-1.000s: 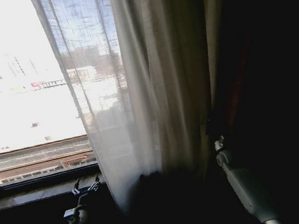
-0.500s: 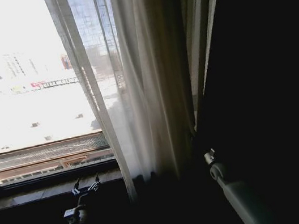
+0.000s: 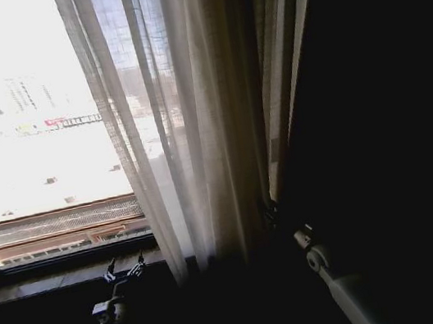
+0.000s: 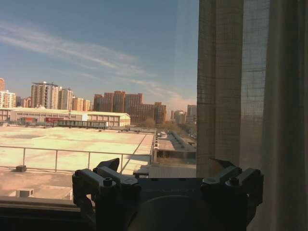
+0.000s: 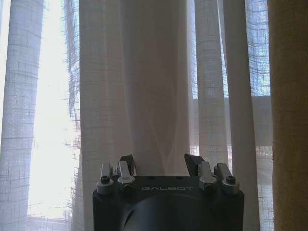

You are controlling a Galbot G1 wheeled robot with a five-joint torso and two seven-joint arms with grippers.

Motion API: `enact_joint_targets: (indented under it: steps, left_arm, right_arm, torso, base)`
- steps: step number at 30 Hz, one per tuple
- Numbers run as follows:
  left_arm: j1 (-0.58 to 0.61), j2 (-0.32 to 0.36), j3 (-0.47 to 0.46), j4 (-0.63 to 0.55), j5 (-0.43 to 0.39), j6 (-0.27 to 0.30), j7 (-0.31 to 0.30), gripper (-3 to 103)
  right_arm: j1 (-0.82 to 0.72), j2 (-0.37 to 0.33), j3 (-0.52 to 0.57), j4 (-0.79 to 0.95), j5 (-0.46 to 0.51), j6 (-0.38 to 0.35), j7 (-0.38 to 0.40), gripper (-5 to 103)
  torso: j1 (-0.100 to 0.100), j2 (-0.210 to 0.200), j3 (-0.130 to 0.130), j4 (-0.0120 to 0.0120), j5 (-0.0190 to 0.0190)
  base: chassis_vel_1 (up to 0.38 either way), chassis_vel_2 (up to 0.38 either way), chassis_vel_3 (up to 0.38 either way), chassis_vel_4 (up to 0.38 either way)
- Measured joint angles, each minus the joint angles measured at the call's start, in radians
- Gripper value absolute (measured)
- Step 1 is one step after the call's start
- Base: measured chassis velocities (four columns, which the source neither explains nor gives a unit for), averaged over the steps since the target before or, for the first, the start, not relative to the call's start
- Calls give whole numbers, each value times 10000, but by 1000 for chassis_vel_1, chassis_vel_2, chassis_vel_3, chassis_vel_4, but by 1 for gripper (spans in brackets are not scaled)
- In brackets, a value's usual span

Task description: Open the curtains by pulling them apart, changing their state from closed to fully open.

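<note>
Where the right wrist view shows the right gripper (image 5: 160, 163), its body carries the raised word "GALBOT", and its two fingers (image 5: 127, 161) stand spread apart with nothing between them, just short of the pleated curtain (image 5: 144, 86) that hangs across that view. From the head view the right arm (image 3: 335, 275) rises from the lower right and reaches toward the bunched folds, its tip lost in the dark there. The left gripper (image 3: 125, 269) sits low on the left, near the window sill (image 3: 53, 279), pointing outward at the glass with its fingers also parted and empty; faint lettering on its body in the left wrist view (image 4: 166, 180) is too dim to read. The curtain (image 3: 192, 116) is gathered right of centre, cream where bunched, and the window (image 3: 18, 120) to its left is uncovered, showing rooftops and distant towers.
</note>
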Motion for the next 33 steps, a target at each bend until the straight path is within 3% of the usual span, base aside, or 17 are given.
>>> enact_joint_targets:
  steps: [2, 3, 7, 8, 14, 23, 33]
  left_arm:
    - [-1, 0, 0, 0, 0, 0, 0, 100]
    - [0, 0, 0, 0, 0, 0, 0, 100]
    - [0, 0, 0, 0, 0, 0, 0, 100]
    - [0, 0, 0, 0, 0, 0, 0, 100]
    - [0, 0, 0, 0, 0, 0, 0, 100]
    - [0, -1, 1, 0, 0, 0, 1, 100]
    - [0, -1, 1, 0, 0, 0, 1, 100]
  right_arm:
    - [-246, 25, 79, 289, 86, 11, -18, 61]
    - [-493, 70, 245, 532, -46, 8, -305, 73]
    - [-779, 119, 463, 737, -203, 11, -539, 73]
    - [-968, 121, 585, 865, -222, 56, -667, 89]
    - [-1746, 35, 943, 1485, -193, 116, -741, 100]
    - [-2006, 114, 1021, 1724, -345, 176, -777, 100]
    - [-1956, 241, 898, 1743, -441, 199, -790, 100]
  torso:
    - [0, 0, 0, 0, 0]
    - [0, -1, 0, 1, 0]
    - [0, -1, 0, 0, 0]
    - [0, 0, 0, 0, 0]
    - [1, -1, 1, -2, 0]
    - [1, -1, 1, 1, 2]
    - [0, -2, 2, 3, -1]
  base:
    - [0, 0, 0, 0]
    - [0, 0, 0, 0]
    - [0, 0, 0, 0]
    - [0, 0, 0, 0]
    - [7, 2, -9, -2]
    - [137, 59, -121, -50]
    - [280, 229, -281, -218]
